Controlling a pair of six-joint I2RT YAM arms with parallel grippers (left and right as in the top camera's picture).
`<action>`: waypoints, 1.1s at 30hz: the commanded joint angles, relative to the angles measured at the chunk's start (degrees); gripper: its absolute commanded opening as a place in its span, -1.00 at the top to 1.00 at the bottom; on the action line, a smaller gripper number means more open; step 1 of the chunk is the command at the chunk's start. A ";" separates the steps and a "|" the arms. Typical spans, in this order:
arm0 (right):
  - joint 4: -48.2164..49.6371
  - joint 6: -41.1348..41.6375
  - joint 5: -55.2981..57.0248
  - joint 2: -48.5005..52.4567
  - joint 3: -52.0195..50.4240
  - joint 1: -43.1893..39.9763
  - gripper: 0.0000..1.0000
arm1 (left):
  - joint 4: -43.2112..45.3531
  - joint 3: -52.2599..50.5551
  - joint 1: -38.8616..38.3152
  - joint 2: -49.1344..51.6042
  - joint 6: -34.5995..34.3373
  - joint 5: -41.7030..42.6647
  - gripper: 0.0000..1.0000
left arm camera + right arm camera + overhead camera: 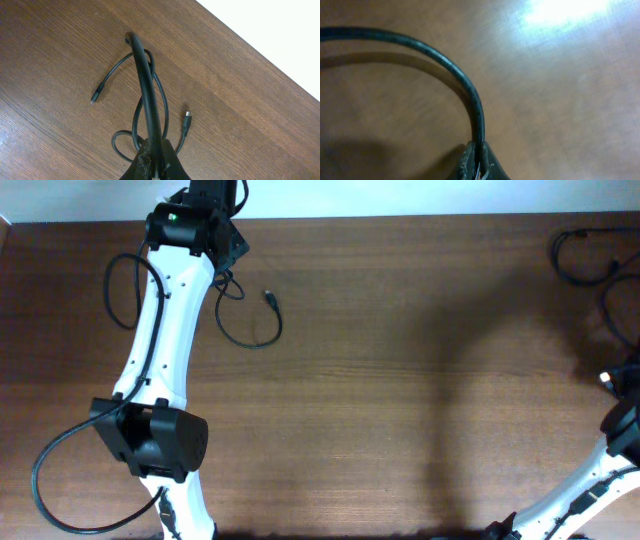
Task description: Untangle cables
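Note:
One thin black cable point(278, 330) lies in a loop at the back left of the wooden table, a plug point(268, 297) at its free end. My left gripper point(222, 265) is shut on this cable. In the left wrist view the cable point(145, 75) arches up out of the shut jaws point(152, 145), with loops and two plugs point(95, 95) point(186, 116) on the table below. A second black cable point(556, 255) lies at the back right. My right gripper point(612, 380) is at the right edge. The right wrist view shows its jaws point(479, 145) shut on a cable point(470, 95) that curves left.
Thicker black arm wires point(110, 280) loop beside the left arm and near its base point(40, 480). The table's back edge point(400, 218) meets a white wall. The right arm's links point(590, 480) cross the front right corner.

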 commanded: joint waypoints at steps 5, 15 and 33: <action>9.01 0.15 -0.72 0.09 -0.39 10.64 0.92 | -0.04 0.07 -0.17 -0.46 0.74 -1.05 1.00; 11.15 -12.85 1.01 -1.31 0.59 13.57 -0.35 | -0.02 0.07 -0.17 -0.46 0.74 -1.03 1.00; 6.05 -55.34 0.31 -31.93 6.88 27.21 -0.36 | 12.02 0.07 -16.79 -0.04 6.23 7.10 1.00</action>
